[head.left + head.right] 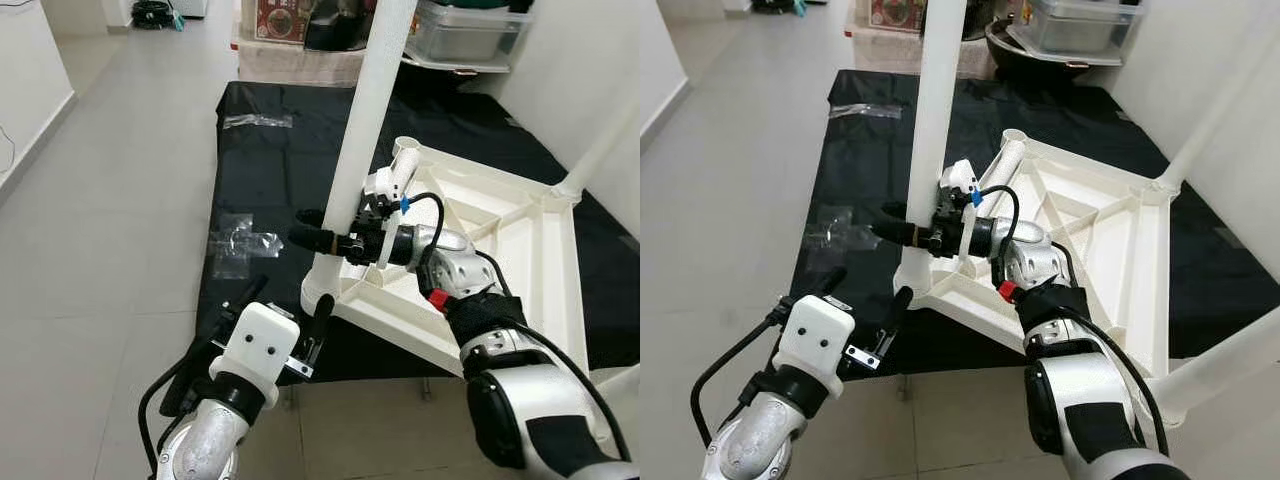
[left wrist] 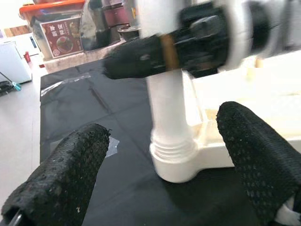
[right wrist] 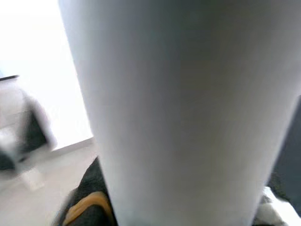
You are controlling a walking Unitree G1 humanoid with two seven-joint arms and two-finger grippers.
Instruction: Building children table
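Left eye view is showing my right gripper (image 1: 318, 230) clamping its black fingers on a smooth white round leg (image 1: 367, 120), standing upright in the near-left corner socket of the upturned ribbed plastic tabletop (image 1: 520, 250) on the black mat (image 1: 260, 160). My left gripper (image 2: 164, 155) is hovering near the leg's threaded base, its textured fingers (image 2: 66, 174) spreading apart.
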